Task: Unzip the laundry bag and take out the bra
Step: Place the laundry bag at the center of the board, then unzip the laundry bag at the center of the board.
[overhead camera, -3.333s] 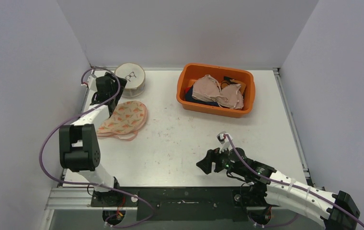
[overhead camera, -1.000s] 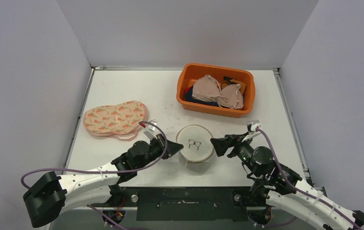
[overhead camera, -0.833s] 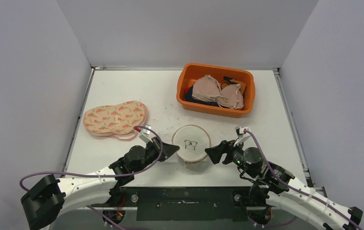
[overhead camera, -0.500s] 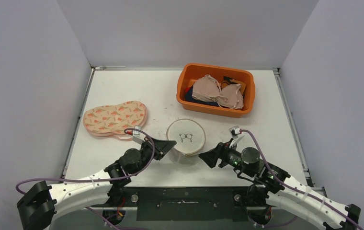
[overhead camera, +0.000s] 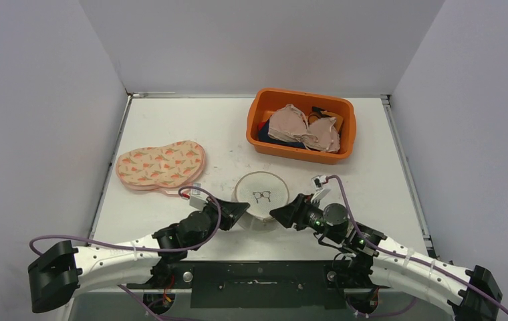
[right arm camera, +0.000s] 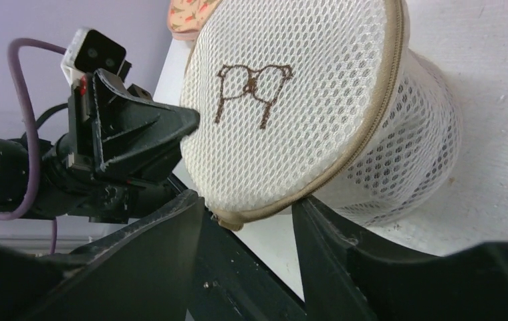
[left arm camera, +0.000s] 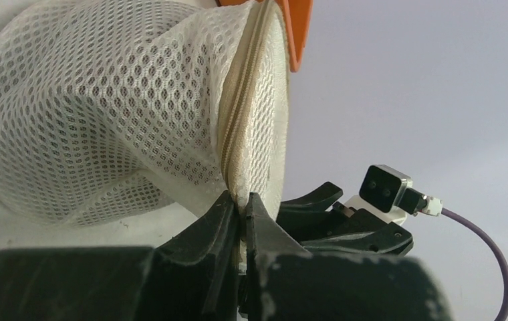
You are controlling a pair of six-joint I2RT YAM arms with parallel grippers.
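From above, the laundry bag (overhead camera: 261, 195) stands between my two grippers. My left gripper (overhead camera: 239, 209) touches its left side and my right gripper (overhead camera: 278, 214) its right. An orange bin (overhead camera: 291, 154) of garments lies well beyond them.

My left wrist camera shows my left jaws pinched tight on the bag's zipper seam (left arm camera: 226, 144), with mesh bulging above them.

My right wrist camera shows my right jaws spread wide, straddling the bag's lower zipped edge without clamping it. The embroidered round face sits just above them.
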